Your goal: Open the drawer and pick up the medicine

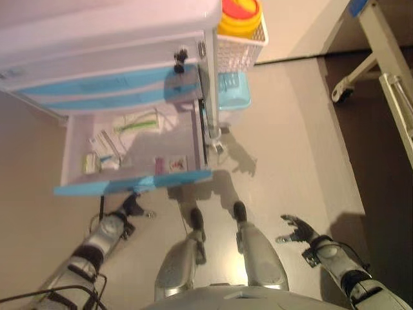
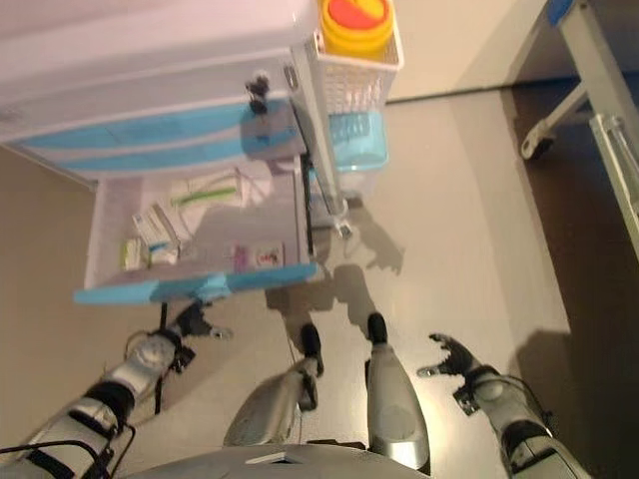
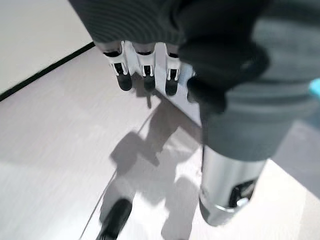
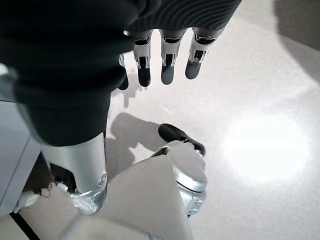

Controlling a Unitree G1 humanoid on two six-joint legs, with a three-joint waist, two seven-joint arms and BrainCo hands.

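One of the cart's drawers, with a blue front, stands pulled out. Inside lie several medicine packs: white and green boxes [image 1: 102,150] at its left, a pink-marked pack [image 1: 177,164] near the front right, and a green-striped sachet [image 1: 139,123] at the back. My left hand [image 1: 133,206] hangs just below the drawer's front edge, open and holding nothing; its fingers [image 3: 145,70] point at bare floor. My right hand [image 1: 297,229] is low at the right, far from the drawer, with fingers [image 4: 167,65] spread and nothing in them.
The white cart [image 1: 97,39] has two closed blue-fronted drawers above the open one. On its right side hang a white basket [image 1: 240,53] with a yellow container [image 1: 240,14] and a light blue bin [image 1: 232,90]. A wheeled frame [image 1: 381,71] stands far right.
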